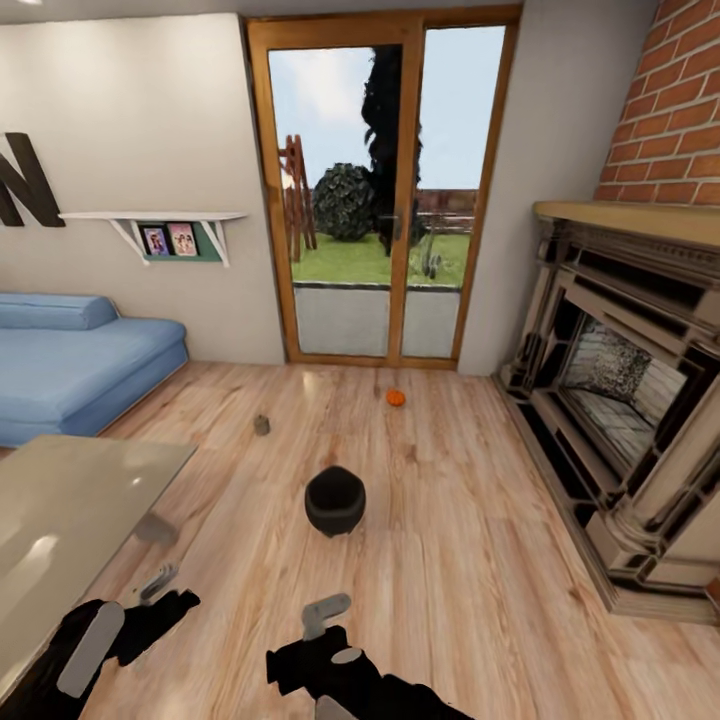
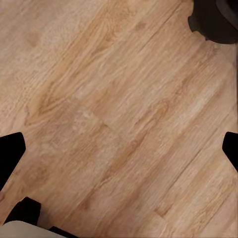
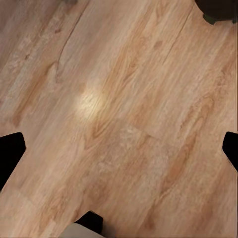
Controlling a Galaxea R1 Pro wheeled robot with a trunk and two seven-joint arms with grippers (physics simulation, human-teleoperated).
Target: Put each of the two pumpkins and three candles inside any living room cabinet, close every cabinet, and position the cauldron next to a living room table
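The black cauldron [image 1: 335, 500] stands on the wood floor in the middle of the room, a short way ahead of both arms. Its edge shows in the left wrist view [image 2: 215, 20] and the right wrist view [image 3: 220, 9]. One orange pumpkin [image 1: 396, 397] lies on the floor near the glass door. A grey candle [image 1: 262, 425] stands on the floor left of it. The glass-topped table [image 1: 60, 510] is at the near left. My left gripper [image 1: 155, 557] [image 2: 119, 151] and right gripper [image 1: 335, 630] [image 3: 119, 151] hang open over bare floor, holding nothing. The cabinet is out of view.
A blue sofa [image 1: 70, 360] sits against the left wall behind the table. A large fireplace [image 1: 620, 400] with a stepped hearth takes up the right side. The glass door [image 1: 390, 200] is straight ahead in the far wall.
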